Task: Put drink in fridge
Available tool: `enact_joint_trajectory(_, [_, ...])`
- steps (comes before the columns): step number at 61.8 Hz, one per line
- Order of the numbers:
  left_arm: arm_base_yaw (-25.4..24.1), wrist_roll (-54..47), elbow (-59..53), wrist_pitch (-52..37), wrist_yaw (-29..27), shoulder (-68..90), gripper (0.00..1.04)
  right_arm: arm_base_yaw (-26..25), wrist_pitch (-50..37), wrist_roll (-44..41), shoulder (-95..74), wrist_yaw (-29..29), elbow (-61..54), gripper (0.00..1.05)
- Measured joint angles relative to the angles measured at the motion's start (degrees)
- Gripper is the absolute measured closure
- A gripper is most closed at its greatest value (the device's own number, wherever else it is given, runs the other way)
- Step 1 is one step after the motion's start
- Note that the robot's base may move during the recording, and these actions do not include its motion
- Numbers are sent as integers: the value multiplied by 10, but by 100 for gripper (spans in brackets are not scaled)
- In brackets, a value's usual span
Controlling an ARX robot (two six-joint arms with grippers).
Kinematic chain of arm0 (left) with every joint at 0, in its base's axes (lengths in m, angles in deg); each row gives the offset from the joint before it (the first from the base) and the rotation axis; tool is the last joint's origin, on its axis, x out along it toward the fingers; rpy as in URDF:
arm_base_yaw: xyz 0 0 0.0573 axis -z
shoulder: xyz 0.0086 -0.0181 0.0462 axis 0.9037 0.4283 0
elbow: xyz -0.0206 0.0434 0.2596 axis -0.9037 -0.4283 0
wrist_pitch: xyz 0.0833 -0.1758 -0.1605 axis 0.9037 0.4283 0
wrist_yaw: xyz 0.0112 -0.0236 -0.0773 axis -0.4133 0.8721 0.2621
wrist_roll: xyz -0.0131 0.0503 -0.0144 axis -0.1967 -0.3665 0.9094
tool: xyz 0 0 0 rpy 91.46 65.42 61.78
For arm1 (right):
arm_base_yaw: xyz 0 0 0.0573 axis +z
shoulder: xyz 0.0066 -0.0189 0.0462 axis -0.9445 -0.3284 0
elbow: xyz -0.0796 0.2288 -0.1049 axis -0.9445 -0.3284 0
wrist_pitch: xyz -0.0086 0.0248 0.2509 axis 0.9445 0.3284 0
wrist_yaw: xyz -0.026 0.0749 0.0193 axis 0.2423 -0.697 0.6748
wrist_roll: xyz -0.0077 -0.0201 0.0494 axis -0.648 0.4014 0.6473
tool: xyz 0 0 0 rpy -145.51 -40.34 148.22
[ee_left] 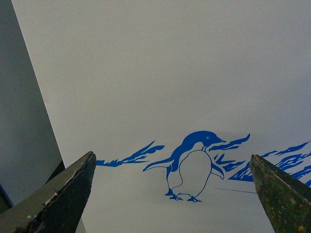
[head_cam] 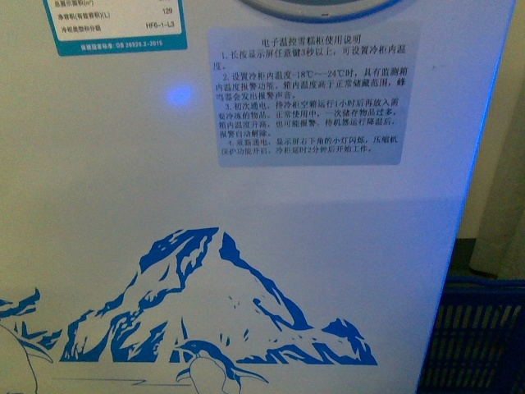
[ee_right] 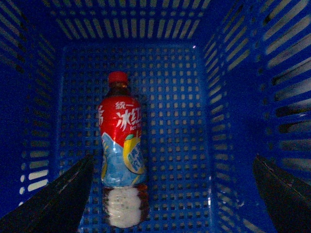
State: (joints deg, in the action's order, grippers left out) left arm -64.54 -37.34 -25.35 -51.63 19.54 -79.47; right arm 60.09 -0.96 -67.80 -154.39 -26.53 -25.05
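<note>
The drink point(ee_right: 121, 155), lying flat in the blue basket point(head_cam: 480, 336) at the front view's lower right beside the fridge point(head_cam: 328, 246), looks light, smooth and a little squeezable, so I think the wide-open right gripper point(ee_right: 172, 162) should take its labelled middle; the left gripper point(ee_left: 172, 158) also stands open.

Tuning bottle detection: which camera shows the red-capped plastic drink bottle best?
Right wrist view: the red-capped clear plastic drink bottle lies whole, label up, on the floor of the blue plastic mesh basket. Front view shows only that basket's corner, no bottle. Left wrist view shows just the white fridge wall with its blue penguin picture.
</note>
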Motion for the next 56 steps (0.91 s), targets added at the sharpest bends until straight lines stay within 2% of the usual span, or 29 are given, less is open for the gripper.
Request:
enact_joint_trajectory(9, [0,0,0,0,0,0,8,22,-11,25,-116,17,69,7])
enact_joint_trajectory(19, [0,0,0,0,0,0,8,46,21,61,-211,24,159,7])
enact_joint_trajectory(56, [0,0,0,0,0,0,8,65,132,126,-359,10,359,7])
